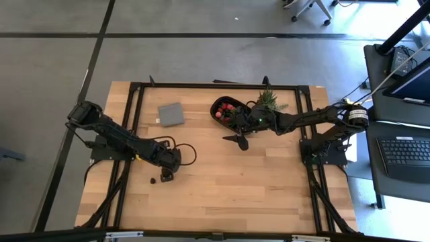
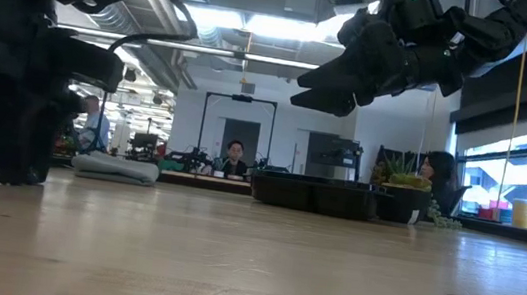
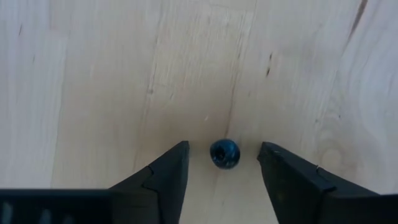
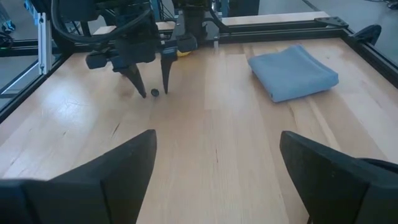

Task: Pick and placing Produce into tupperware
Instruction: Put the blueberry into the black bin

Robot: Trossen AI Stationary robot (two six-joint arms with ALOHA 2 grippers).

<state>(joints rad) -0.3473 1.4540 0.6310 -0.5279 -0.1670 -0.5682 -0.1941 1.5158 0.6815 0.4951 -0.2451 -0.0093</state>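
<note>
A small dark blue berry [image 3: 224,153] of the produce lies on the bare wood near the table's left side. My left gripper [image 3: 224,177] points down over it, open, with one finger on each side and a gap to both. The right wrist view shows the same berry [image 4: 155,93] between those fingertips. The tupperware [image 1: 216,107], a black tray, sits at the far middle of the table with red fruits [image 1: 227,107] inside. My right gripper [image 1: 235,128] hangs open above the table beside the tray's near edge, with nothing between its fingers.
A folded grey-blue piece [image 1: 171,114] lies at the far left of the table. A spiky green plant [image 1: 269,101] stands to the right of the tray. A small dark bit [image 1: 153,180] lies just left of my left gripper. People sit in the room beyond the table.
</note>
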